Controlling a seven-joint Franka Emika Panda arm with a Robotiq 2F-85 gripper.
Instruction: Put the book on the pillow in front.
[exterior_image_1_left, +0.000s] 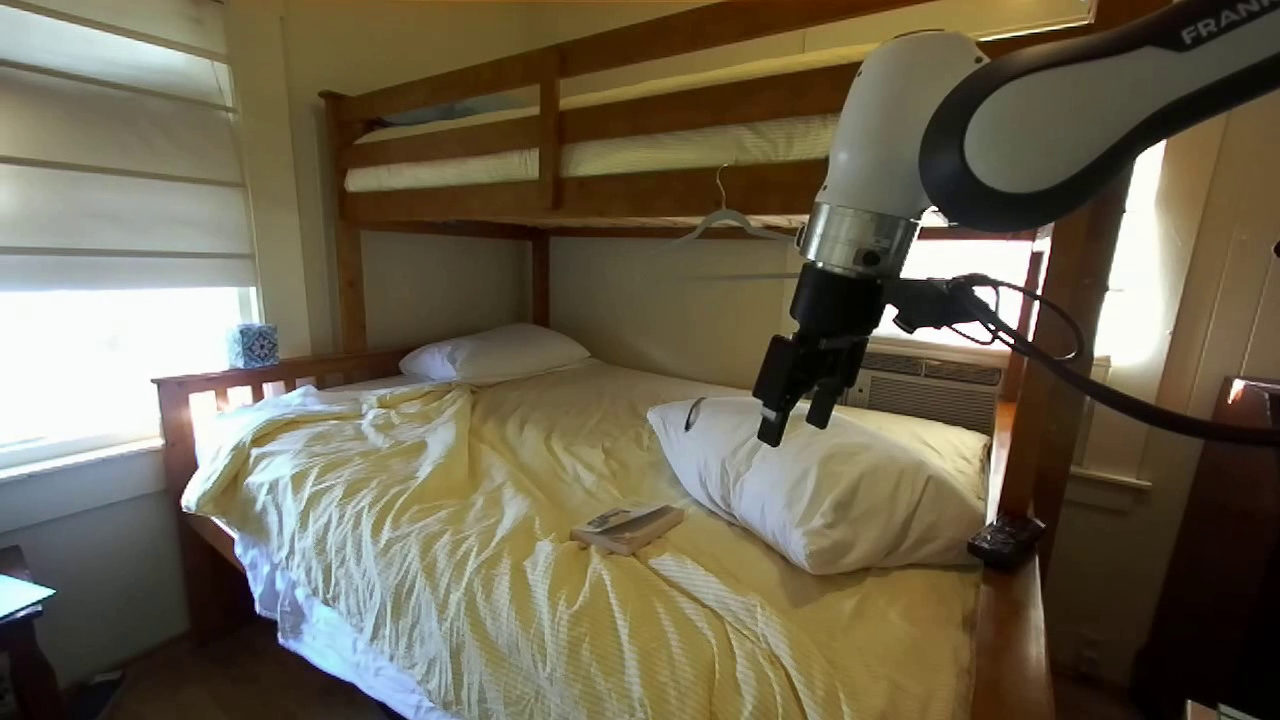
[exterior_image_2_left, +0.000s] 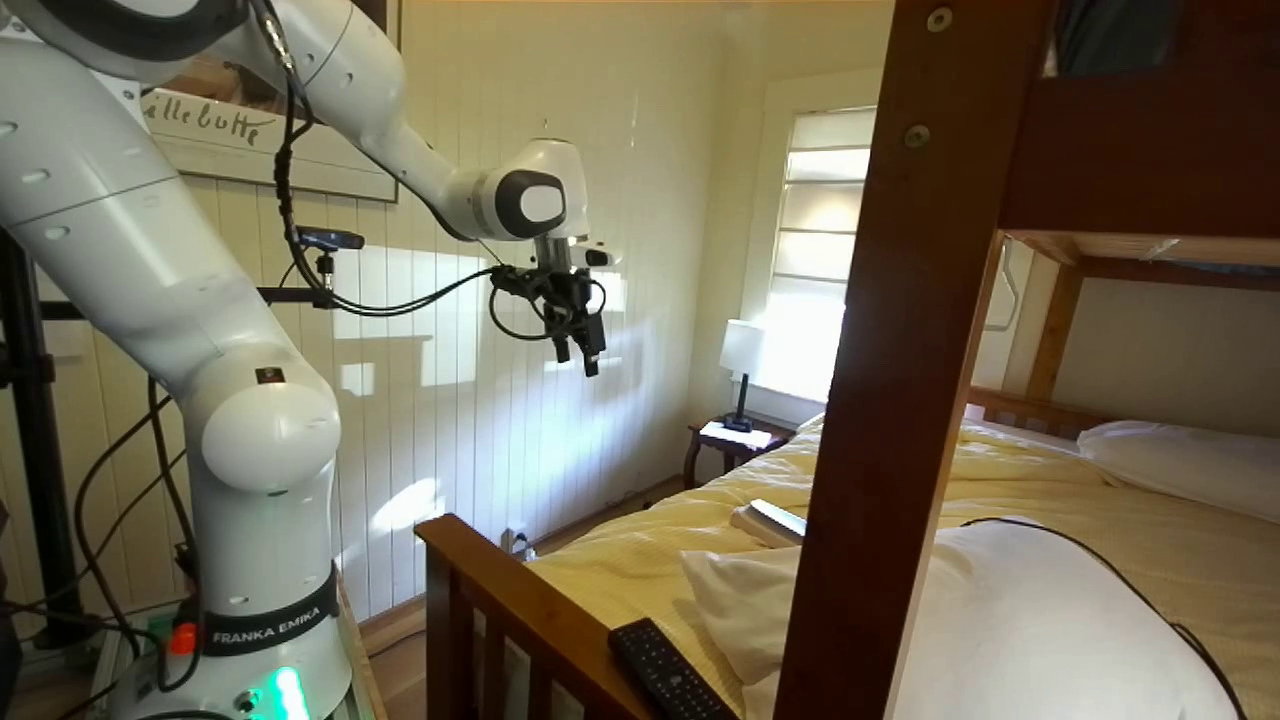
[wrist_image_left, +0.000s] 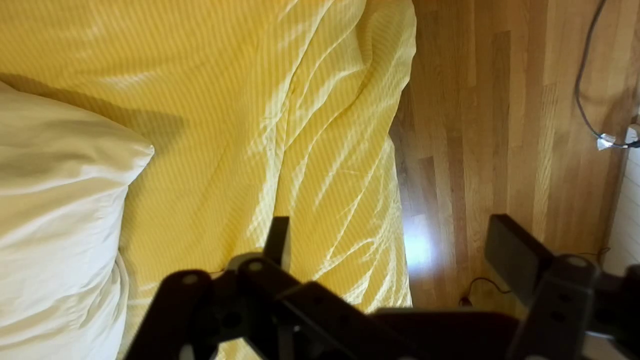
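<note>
The book (exterior_image_1_left: 628, 528), pale with darker edges, lies flat on the yellow bedspread in front of the large pillow. It also shows in an exterior view (exterior_image_2_left: 772, 522), partly behind the bedpost, and is out of the wrist view. The plump white pillow (exterior_image_1_left: 840, 490) lies at the near end of the bed; it shows in an exterior view (exterior_image_2_left: 1040, 620) and at the left of the wrist view (wrist_image_left: 55, 215). My gripper (exterior_image_1_left: 796, 422) points down, open and empty, well above the bed. It shows in an exterior view (exterior_image_2_left: 577, 364) and, with fingers wide apart, in the wrist view (wrist_image_left: 397, 245).
A flatter white pillow (exterior_image_1_left: 495, 353) lies at the far end. The upper bunk (exterior_image_1_left: 600, 185) overhangs the bed. A thick wooden post (exterior_image_2_left: 920, 300) and a bed-end rail (exterior_image_2_left: 520, 590) bearing a remote (exterior_image_2_left: 670, 670) stand by the large pillow. A dark cable (exterior_image_2_left: 1100, 562) lies across that pillow.
</note>
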